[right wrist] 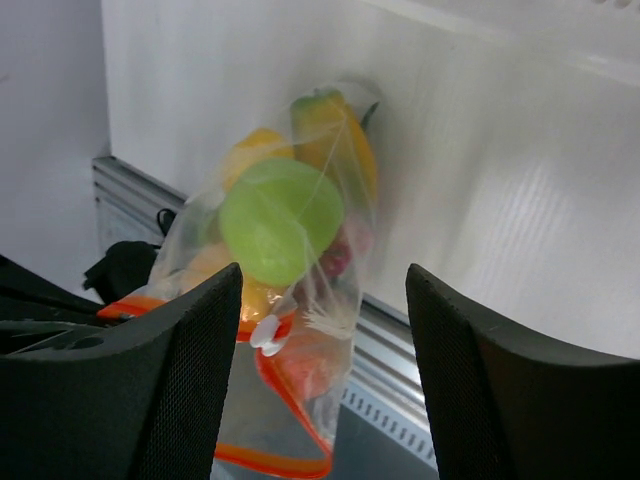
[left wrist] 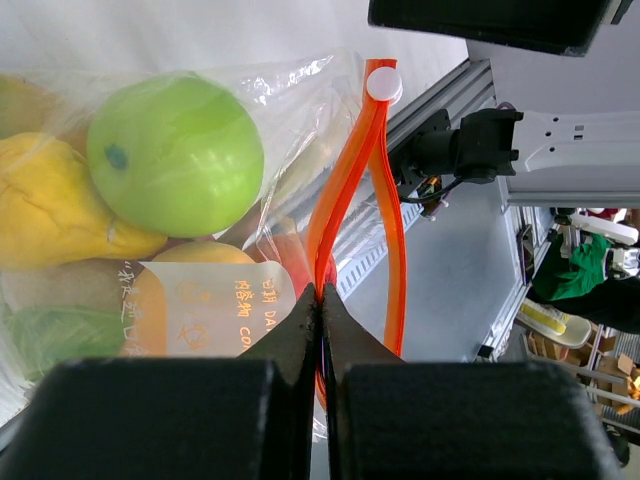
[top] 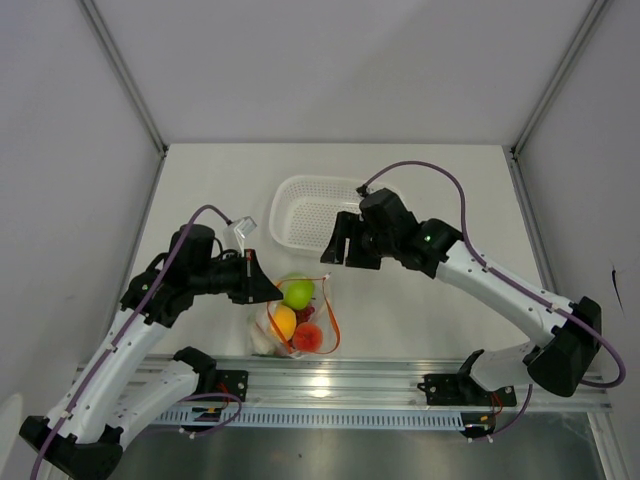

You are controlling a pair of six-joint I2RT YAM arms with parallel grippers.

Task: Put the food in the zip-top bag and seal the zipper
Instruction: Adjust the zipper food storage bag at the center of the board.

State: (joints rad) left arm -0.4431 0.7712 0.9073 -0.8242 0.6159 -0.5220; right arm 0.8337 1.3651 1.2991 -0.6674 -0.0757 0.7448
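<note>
The clear zip-top bag hangs lifted off the table near the front rail, with its mouth partly open. It holds a green apple, a yellow-orange fruit, a red piece and a white piece. My left gripper is shut on the red-orange zipper just below its white slider; the apple and a lemon show through the plastic. My right gripper is open and empty, up and right of the bag. In the right wrist view the bag hangs beyond the gripper.
The white perforated basket stands behind the bag, close to the right gripper. The aluminium rail runs along the near edge below the bag. White walls close in the table at left, right and back.
</note>
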